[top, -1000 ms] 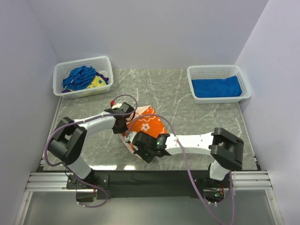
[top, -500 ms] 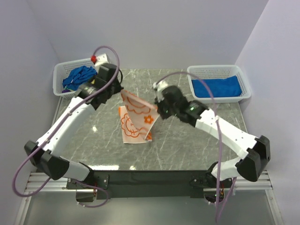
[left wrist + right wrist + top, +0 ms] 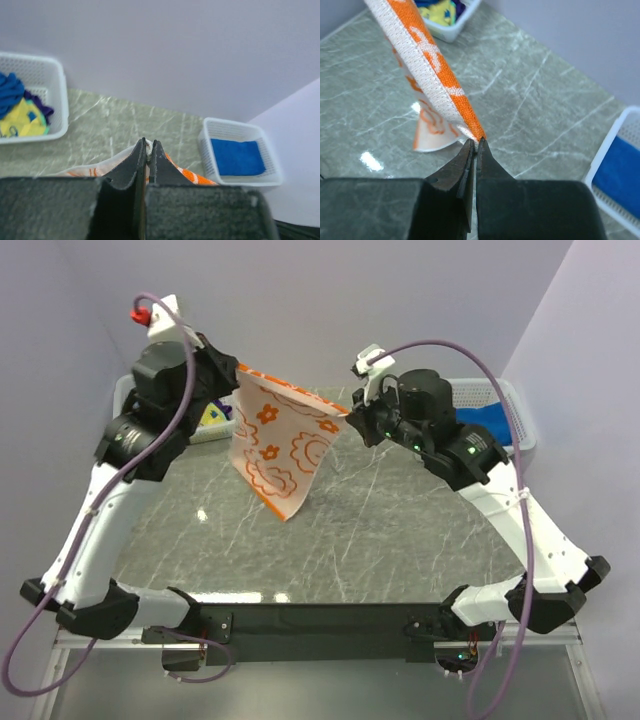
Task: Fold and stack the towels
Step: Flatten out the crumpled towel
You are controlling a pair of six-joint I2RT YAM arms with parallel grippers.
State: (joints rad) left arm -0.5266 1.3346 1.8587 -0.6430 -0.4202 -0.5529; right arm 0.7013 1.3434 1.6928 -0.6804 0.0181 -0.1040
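Observation:
The orange towel (image 3: 283, 445) with white flower outlines hangs spread in the air between both arms, well above the table. My left gripper (image 3: 236, 369) is shut on its left top corner (image 3: 148, 148). My right gripper (image 3: 352, 416) is shut on its right top corner (image 3: 478, 138). The towel's pale back side faces the top camera and its lower edge hangs above the table. A folded blue towel (image 3: 490, 420) lies in the right basket (image 3: 516, 410). A crumpled blue towel (image 3: 9, 92) and a yellow towel (image 3: 21, 117) lie in the left basket (image 3: 54, 100).
The table (image 3: 400, 530) is grey-green marble with white walls on three sides. The left basket is mostly hidden behind my left arm in the top view. The right basket (image 3: 239, 157) stands at the back right.
Both grippers have risen and moved apart with the orange towel's corners. The towel left the table, opened out and now hangs spread in the air.

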